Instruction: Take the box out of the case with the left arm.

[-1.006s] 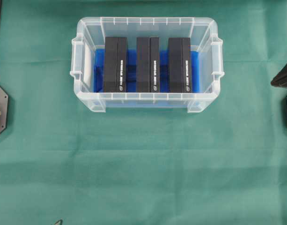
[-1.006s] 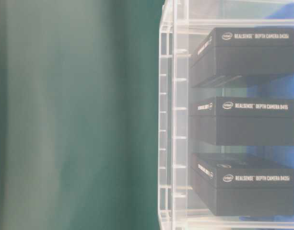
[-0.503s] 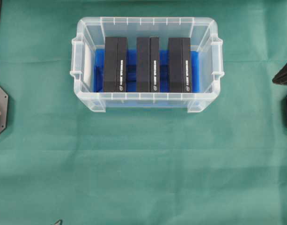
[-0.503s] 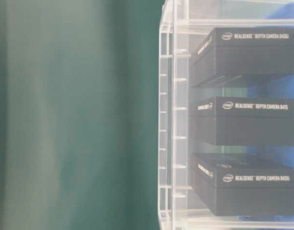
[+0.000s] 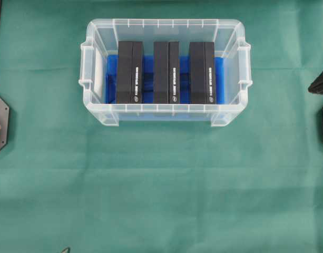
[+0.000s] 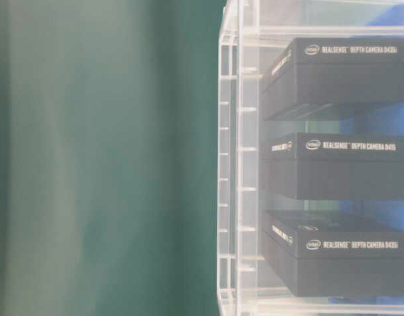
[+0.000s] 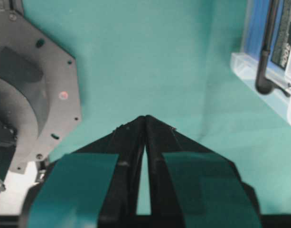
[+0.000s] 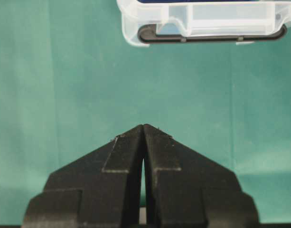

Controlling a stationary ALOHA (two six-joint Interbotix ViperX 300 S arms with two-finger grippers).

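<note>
The case (image 5: 165, 71), a clear rimmed bin with side handles, stands on the green cloth (image 5: 161, 184) that covers the desk, toward the far edge and roughly centred between the left and right edges. A bright blue lining (image 5: 148, 79) shows on its floor between the contents.

Three black boxes stand inside in a row, apart from one another with blue showing in the gaps: the left box (image 5: 129, 72), the middle box (image 5: 166, 72) and the right box (image 5: 202, 72). All three remain in the case. In the table-level view white print on them reads as depth-camera packaging.

The left hand (image 7: 145, 118) appears only in its own wrist view. Its teal-padded fingers (image 7: 71, 190) meet at the tips, with a thin slit of cloth visible further back; it reads as clenched and grasps nothing. It hangs over bare cloth near the desk's left edge, beside a grey octagonal base plate (image 7: 36, 85), and well apart from the case, whose corner shows at the upper right of that view.

The right hand (image 8: 143, 127), all black, is likewise clenched on nothing, tips together. It is over bare cloth, apart from the case's handle end (image 8: 207, 23).

Neither hand touches the case or any box.
</note>
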